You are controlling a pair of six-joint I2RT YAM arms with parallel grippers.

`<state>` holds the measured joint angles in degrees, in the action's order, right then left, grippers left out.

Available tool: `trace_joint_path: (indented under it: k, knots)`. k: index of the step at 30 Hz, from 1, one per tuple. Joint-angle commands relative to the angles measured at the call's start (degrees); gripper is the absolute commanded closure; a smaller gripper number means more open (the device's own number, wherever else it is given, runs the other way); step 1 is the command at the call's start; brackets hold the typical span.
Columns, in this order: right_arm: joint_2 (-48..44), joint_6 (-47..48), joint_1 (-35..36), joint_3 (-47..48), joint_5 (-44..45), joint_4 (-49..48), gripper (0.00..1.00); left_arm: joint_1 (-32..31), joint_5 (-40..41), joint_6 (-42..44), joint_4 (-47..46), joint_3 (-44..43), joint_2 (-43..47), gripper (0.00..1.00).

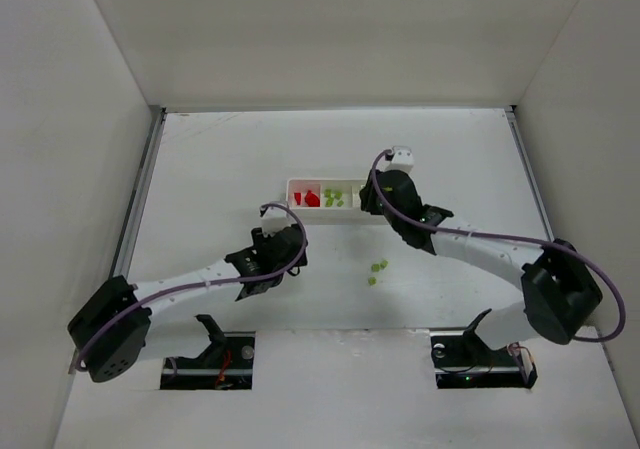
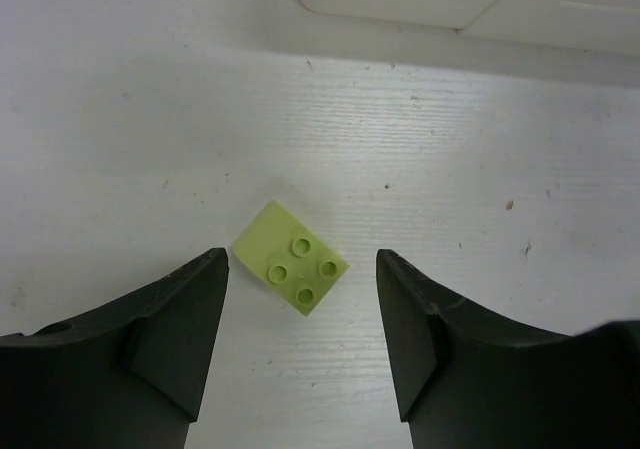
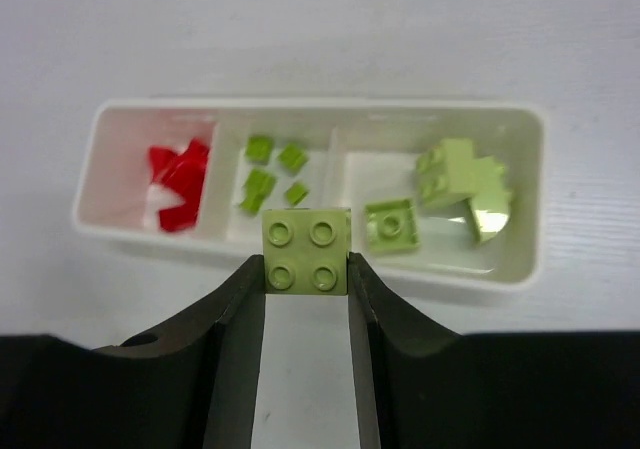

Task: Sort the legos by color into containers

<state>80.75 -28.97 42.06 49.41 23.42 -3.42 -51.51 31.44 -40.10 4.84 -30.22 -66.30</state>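
From above, the white tray [image 1: 291, 194] is seen on the table [image 1: 220, 159]. The right jaws are placed at its right end, and the left jaws are lowered toward the table nearer the robot and to the tray's left. From this height it cannot be told how either pair stands. Red legos [image 1: 308, 198] and small green legos [image 1: 334, 197] are seen in the tray, to the left of the right jaws. A few stray green legos [image 1: 377, 268] lie on the table to the right of the left jaws and well apart from them.

In the left wrist view, the left jaws are released and stand apart. A loose brick [image 2: 291, 269], yellow-green with four studs up, lies flat on the table in the gap between them and is touched by neither finger. A wall of the tray is seen beyond the jaws, at the top of the view.

In the right wrist view, the right jaws are clenched on a gripped brick [image 3: 306, 252], yellow-green with four studs facing the camera. It is held at the tray's near rim, in front of the middle compartment. Beyond the jaws, the red legos fill the left compartment, the small green ones the middle, and larger green legos [image 3: 450, 184] the right.
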Motion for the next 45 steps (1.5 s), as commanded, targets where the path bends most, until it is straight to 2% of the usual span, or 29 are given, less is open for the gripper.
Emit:
trace_joint_path:
  k: [1,10,14,18,28,34,40,45]
  knots:
    - [4.58,-0.47,-2.55,4.90,3.12,0.96,0.74,-0.74,1.08,-1.57,-2.90,1.13,-1.63,0.41]
    - [11.44,0.14,-5.90,8.16,1.54,0.61,0.70,-2.32,3.54,-0.95,-4.66,1.30,-5.50,0.41]
    - [10.57,0.32,-5.64,7.28,1.72,-0.79,0.48,-2.33,3.28,-1.39,-4.84,1.13,-6.47,0.39]
    - [8.47,0.94,-5.37,5.97,2.16,-1.41,0.38,-1.98,3.19,-1.39,-7.03,1.56,-7.52,0.39]
    - [1.61,0.49,-3.35,-1.24,1.37,-4.14,0.37,-2.76,5.99,-1.91,-6.60,1.39,-10.25,0.41]
    - [-0.07,0.23,-3.17,-3.97,0.40,-4.58,0.36,-3.90,9.25,-7.18,-2.30,1.74,-7.97,0.43]
    - [-1.29,0.32,-2.65,-4.85,-0.48,-4.58,0.36,-4.00,9.87,-14.29,4.29,-0.28,-10.51,0.45]
    - [-1.91,0.23,-2.65,-6.16,-0.92,-5.28,0.35,-4.52,8.72,-17.56,4.30,-0.90,-11.92,0.43]
